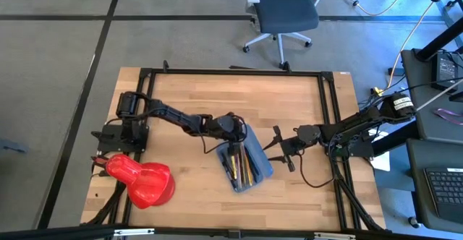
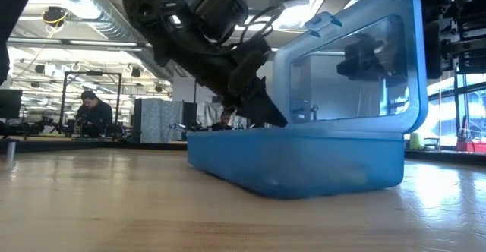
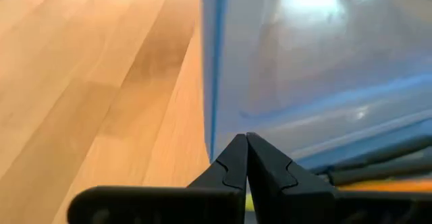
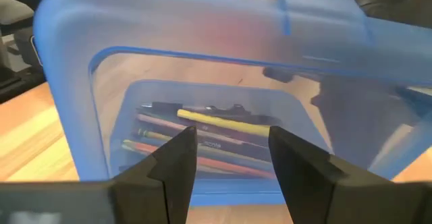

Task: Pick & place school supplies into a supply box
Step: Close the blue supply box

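The translucent blue supply box (image 1: 249, 169) lies open on the table, its lid (image 2: 349, 62) standing upright on the right of its base (image 2: 296, 161). Several pens and pencils (image 4: 202, 133) lie lengthwise in the base, a yellow one on top. My left gripper (image 3: 247, 140) is shut and slants down into the far end of the base (image 1: 235, 146); the base wall hides its tips in the low view (image 2: 275, 119). My right gripper (image 4: 233, 140) is open and hovers just right of the lid (image 1: 280, 147), facing its outer side. No scissors are visible. My left gripper's shut fingertips sit inside the box's base beside the lid wall (image 3: 216, 102), above the pencils (image 3: 378, 173). I cannot tell whether they touch a pencil or the box, since the fingers themselves cover what lies under them.
A big glossy red blob-shaped object (image 1: 141, 181) rests near the table's near-left corner. Bare wood (image 1: 217, 95) stretches across the far half of the table. An office chair (image 1: 286, 12) stands beyond the far edge, and a person (image 2: 91, 111) sits in the room behind.
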Controlling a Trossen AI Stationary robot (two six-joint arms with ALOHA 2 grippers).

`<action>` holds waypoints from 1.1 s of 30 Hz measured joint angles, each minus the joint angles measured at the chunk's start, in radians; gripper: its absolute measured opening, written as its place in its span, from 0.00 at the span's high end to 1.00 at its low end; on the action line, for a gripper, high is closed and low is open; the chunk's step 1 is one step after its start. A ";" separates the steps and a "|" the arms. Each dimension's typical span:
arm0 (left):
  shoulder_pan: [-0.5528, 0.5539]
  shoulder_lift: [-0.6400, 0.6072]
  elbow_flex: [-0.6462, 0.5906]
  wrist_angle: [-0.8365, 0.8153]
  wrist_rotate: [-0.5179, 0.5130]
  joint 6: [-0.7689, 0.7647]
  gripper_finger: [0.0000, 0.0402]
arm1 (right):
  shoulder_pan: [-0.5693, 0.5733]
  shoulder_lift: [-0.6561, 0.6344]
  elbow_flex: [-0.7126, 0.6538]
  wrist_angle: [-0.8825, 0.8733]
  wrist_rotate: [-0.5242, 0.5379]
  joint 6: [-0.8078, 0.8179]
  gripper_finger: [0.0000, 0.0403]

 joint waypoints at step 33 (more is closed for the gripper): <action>0.047 0.000 0.125 0.015 0.046 0.104 0.99 | 0.002 0.000 0.000 0.036 0.001 0.002 0.53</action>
